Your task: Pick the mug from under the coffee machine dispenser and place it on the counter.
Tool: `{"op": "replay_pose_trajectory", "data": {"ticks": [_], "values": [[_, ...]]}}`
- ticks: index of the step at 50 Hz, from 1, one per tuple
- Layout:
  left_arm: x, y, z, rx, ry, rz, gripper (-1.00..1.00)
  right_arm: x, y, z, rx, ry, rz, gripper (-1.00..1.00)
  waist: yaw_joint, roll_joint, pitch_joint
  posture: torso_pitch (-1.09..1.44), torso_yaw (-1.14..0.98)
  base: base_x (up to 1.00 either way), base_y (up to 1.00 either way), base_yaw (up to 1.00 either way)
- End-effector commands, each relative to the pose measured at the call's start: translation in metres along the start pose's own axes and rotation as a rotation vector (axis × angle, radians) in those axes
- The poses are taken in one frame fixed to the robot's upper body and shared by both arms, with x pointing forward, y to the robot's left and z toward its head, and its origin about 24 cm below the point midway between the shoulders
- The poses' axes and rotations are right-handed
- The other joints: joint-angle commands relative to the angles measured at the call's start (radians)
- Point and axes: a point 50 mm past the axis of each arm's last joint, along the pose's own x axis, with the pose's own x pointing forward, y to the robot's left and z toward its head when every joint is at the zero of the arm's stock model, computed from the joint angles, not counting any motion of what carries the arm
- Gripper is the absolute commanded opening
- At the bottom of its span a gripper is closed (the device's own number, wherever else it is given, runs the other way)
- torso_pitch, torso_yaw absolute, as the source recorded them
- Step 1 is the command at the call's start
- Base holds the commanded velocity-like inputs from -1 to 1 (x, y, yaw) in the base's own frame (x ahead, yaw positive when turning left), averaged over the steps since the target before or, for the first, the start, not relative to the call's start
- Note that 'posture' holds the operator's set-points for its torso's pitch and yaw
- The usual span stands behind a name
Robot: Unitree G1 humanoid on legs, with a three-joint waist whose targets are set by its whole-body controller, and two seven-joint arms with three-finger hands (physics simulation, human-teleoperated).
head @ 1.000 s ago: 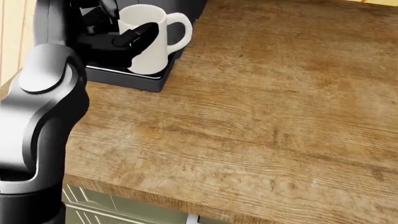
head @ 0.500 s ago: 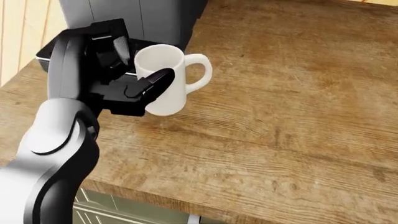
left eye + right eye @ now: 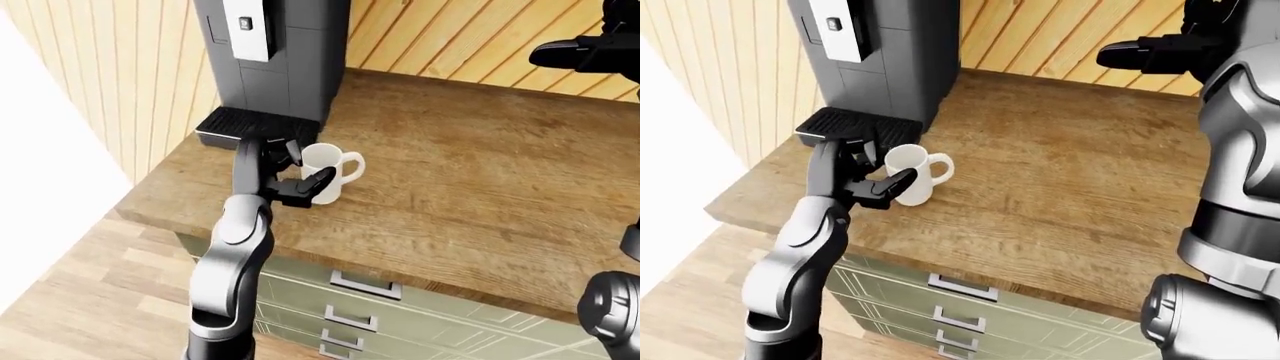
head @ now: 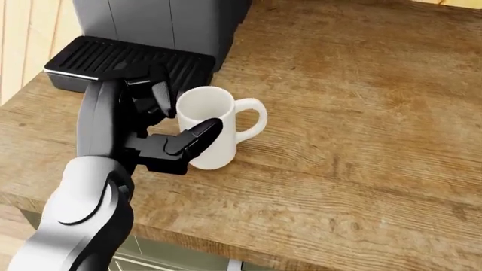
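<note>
In the head view a white mug (image 4: 218, 121) stands upright at the wooden counter (image 4: 354, 141), handle pointing right, just below the coffee machine's black drip tray (image 4: 113, 56). My left hand (image 4: 185, 116) is shut on the mug, one finger across its near side and the others behind its left rim. Whether its base touches the wood I cannot tell. The dark grey coffee machine (image 3: 270, 52) rises at the top left. My right hand (image 3: 1145, 52) hangs open, high above the counter's far right, with nothing in it.
A slatted wooden wall (image 3: 460, 37) runs behind the counter. Green drawer fronts (image 3: 350, 292) sit under the counter's near edge, with wood floor (image 3: 90, 292) at the lower left. The counter's left edge (image 4: 22, 113) lies close to my left arm.
My left hand has carried the mug off the machine's tray, down and to the right, onto the wooden part of the counter. The right hand shows no movement.
</note>
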Motion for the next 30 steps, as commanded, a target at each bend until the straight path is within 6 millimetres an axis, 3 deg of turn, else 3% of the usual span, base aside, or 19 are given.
{"op": "replay_pose_trajectory", "data": {"ticks": [1, 18, 20, 23, 24, 28, 30], "values": [[-0.0019, -0.0036, 0.0196, -0.014, -0.104, -0.018, -1.0, -0.0023, -0.0045, 0.0219, -0.003, -0.095, -0.016, 1.0, 0.001, -0.006, -0.027, 0.0, 0.0, 0.0, 0.0, 0.0], [-0.0047, -0.0056, 0.0136, -0.009, -0.082, -0.036, -1.0, -0.0019, -0.0063, 0.0224, -0.005, -0.098, -0.017, 1.0, 0.002, -0.009, -0.026, 0.0, 0.0, 0.0, 0.0, 0.0], [-0.0054, -0.0061, 0.0122, -0.011, -0.076, -0.039, -0.67, -0.0022, -0.0058, 0.0227, -0.006, -0.098, -0.016, 1.0, 0.002, -0.01, -0.026, 0.0, 0.0, 0.0, 0.0, 0.0], [-0.0056, -0.0063, 0.0115, -0.01, -0.073, -0.042, -0.44, -0.0025, -0.0054, 0.0229, -0.006, -0.098, -0.016, 1.0, 0.002, -0.01, -0.026, 0.0, 0.0, 0.0, 0.0, 0.0], [-0.0056, -0.0061, 0.0112, -0.011, -0.071, -0.04, -0.23, -0.0025, -0.0054, 0.0227, -0.006, -0.098, -0.017, 1.0, 0.003, -0.01, -0.026, 0.0, 0.0, 0.0, 0.0, 0.0], [-0.0056, -0.006, 0.0114, -0.011, -0.07, -0.04, -0.11, -0.0025, -0.0052, 0.0234, -0.006, -0.099, -0.016, 1.0, 0.003, -0.011, -0.027, 0.0, 0.0, 0.0, 0.0, 0.0], [-0.0058, -0.0059, 0.0107, -0.01, -0.068, -0.04, 0.1, -0.0023, -0.0056, 0.0235, -0.007, -0.099, -0.017, 1.0, 0.003, -0.011, -0.027, 0.0, 0.0, 0.0, 0.0, 0.0]]}}
